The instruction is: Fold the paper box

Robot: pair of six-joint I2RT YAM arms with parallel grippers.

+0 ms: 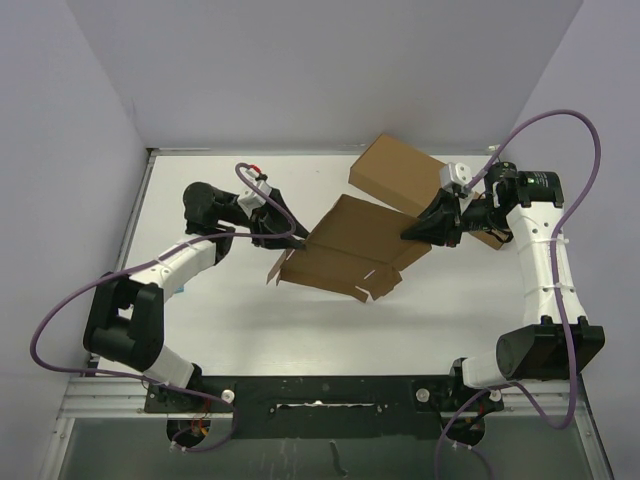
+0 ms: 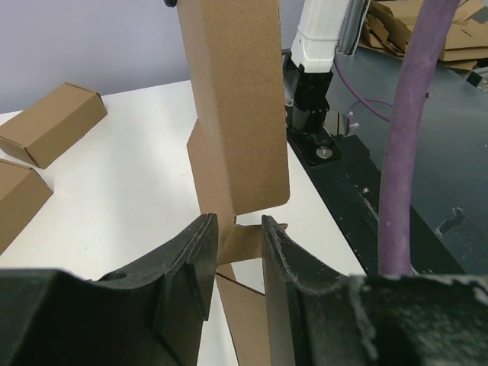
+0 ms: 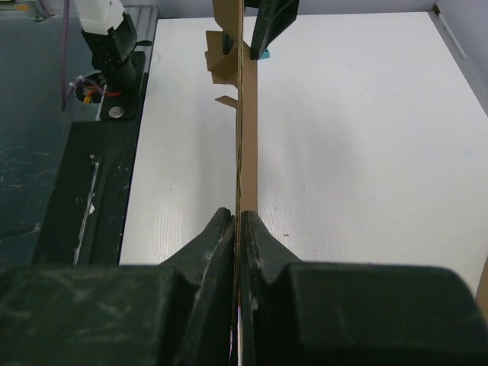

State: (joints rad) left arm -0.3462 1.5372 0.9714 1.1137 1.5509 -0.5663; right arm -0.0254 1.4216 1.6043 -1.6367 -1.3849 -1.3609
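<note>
The paper box [image 1: 350,248] is an unfolded brown cardboard sheet with flaps and slot tabs, held tilted above the white table [image 1: 240,320] at its middle. My right gripper [image 1: 410,233] is shut on its right edge. In the right wrist view the sheet [image 3: 246,137] runs edge-on out of the closed gripper [image 3: 238,217]. My left gripper [image 1: 298,240] is at the sheet's left edge. In the left wrist view the gripper [image 2: 239,225] has its jaws apart on either side of a small tab, and the tall panel [image 2: 236,99] stands just beyond them.
A folded brown box [image 1: 400,175] lies at the back right, and another brown box [image 1: 490,238] lies partly under the right arm. Both show at the left of the left wrist view, the narrow box [image 2: 53,122] and the other box [image 2: 15,202]. Flat cardboard [image 2: 427,30] is stacked off the table.
</note>
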